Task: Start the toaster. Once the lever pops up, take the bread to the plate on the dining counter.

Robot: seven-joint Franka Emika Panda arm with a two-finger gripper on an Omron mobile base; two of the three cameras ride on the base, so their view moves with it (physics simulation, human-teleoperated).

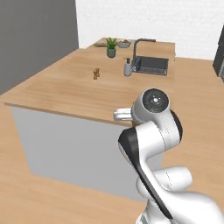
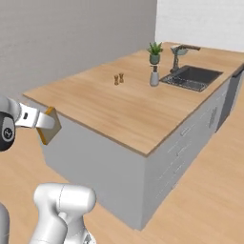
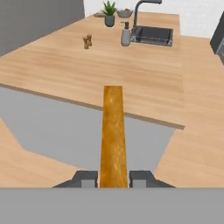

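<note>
The claw [image 3: 113, 177] is clenched on the bread [image 3: 113, 135], one finger [image 3: 85, 178] pressed to each flat face. In the hand view the slice is seen edge-on, a narrow orange-brown strip running up from the fingertips. In the right base view the bread [image 2: 49, 125] juts from the claw [image 2: 45, 122] at the left, held in the air off the near corner of the desk [image 2: 124, 102], clear of its top. In the left base view the arm's wrist hides the bread and most of the claw.

Far across the desk [image 3: 87, 65] stand two small brown shakers [image 3: 87, 41], then a soap bottle [image 3: 126, 35], sink [image 3: 154, 35], tap [image 3: 142, 8] and potted plant [image 3: 108, 12]. A bowl [image 3: 124, 13] behind the plant is too small to make out.
</note>
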